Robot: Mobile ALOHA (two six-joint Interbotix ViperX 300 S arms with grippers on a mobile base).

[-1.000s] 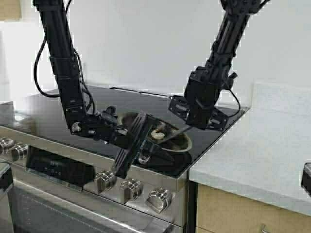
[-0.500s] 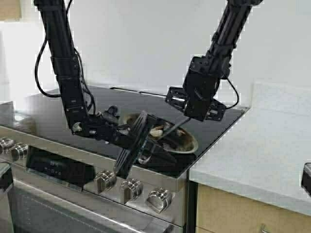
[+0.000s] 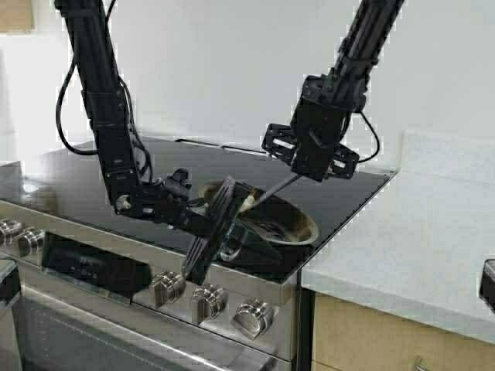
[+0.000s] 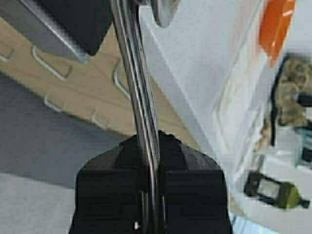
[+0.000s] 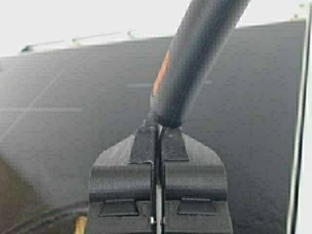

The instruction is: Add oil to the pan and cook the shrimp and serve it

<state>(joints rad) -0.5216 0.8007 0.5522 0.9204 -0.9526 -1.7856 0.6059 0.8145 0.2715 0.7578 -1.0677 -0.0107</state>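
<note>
High view puts the pan [image 3: 272, 220] at lower centre of the frame, on the black stovetop [image 3: 85, 174], tipped up by its handle. The left gripper [image 3: 220, 224] is clenched on that handle, just left of the pan. The shrimp [image 3: 247, 203] lies at the pan's upper-left rim, touching the tip of a dark utensil [image 3: 271, 190] that slants down from the right gripper [image 3: 309, 158] above it. No writing can be read anywhere.

Left wrist view alone shows the metal pan handle [image 4: 139, 92] pinched between the black fingers [image 4: 109, 180], and, far off at the lower right, a glass jug of yellow-green oil [image 4: 285, 195] with an orange bowl [image 4: 275, 24] at the upper right.

Right wrist view shows the pads [image 5: 144, 144] squeezed on the utensil's dark handle [image 5: 195, 63].
</note>
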